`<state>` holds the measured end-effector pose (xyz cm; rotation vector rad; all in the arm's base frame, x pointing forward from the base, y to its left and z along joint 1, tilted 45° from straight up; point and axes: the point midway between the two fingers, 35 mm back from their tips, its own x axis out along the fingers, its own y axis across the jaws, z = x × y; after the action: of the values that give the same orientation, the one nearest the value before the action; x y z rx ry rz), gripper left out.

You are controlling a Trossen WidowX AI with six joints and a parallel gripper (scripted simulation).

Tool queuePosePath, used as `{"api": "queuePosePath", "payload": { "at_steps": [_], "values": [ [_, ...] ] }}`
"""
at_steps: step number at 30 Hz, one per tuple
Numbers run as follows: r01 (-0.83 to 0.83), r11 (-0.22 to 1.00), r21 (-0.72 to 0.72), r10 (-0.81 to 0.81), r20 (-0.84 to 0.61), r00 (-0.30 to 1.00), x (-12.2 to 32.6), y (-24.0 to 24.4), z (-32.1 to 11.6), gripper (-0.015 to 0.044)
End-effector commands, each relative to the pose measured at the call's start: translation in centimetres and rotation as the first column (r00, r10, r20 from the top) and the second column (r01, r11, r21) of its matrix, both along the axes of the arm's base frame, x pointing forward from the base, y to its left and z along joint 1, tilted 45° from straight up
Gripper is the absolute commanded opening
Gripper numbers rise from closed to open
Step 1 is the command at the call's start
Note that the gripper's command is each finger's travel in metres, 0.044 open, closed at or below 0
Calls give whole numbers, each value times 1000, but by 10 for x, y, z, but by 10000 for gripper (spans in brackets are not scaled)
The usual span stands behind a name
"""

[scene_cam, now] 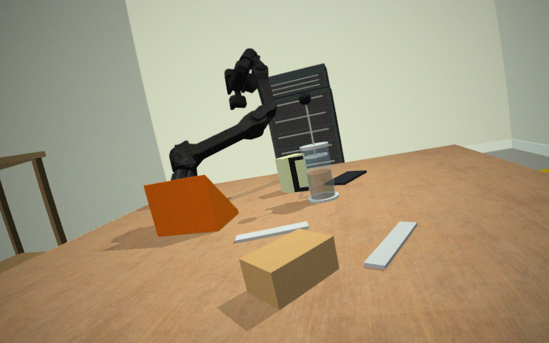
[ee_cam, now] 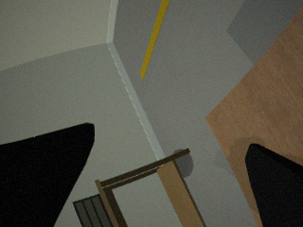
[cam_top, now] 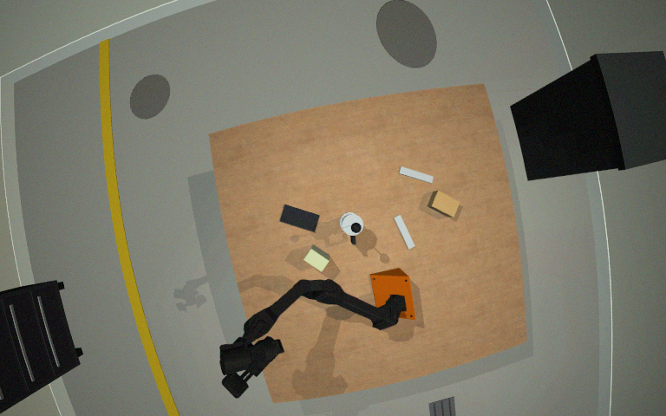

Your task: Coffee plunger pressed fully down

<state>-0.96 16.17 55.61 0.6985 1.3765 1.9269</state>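
Observation:
The coffee press stands upright on the table. Its clear body looks empty, with a black handle at its side. The plunger's black knob is high above the rim on a thin rod, so the plunger is raised. My gripper is open with nothing between its fingers. It is up in the air near the table's edge, well away from the press, and the wrist view shows no part of the press.
An orange wedge is near the arm's base. A pale green block and a dark flat slab are near the press. Two pale bars and a tan block lie on its other side.

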Motion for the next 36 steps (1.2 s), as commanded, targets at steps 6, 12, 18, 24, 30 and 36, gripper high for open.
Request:
{"api": "queuePosePath", "payload": {
  "at_steps": [6, 12, 18, 24, 30, 36],
  "values": [
    [-103, 994, 30, 102, 23, 995, -21, -12, 1, 440],
    [-319, 942, 107, 309, 97, 946, -61, -42, 3, 440],
    [-543, 817, 195, 507, 207, 837, -95, -83, -1, 440],
    [-638, 742, 207, 595, 234, 769, -109, -107, -4, 440],
    [-845, 462, 270, 763, 364, 534, -136, -181, -15, 440],
    [-957, 28, 290, 830, 527, 184, -137, -280, -41, 440]
  ]
}}
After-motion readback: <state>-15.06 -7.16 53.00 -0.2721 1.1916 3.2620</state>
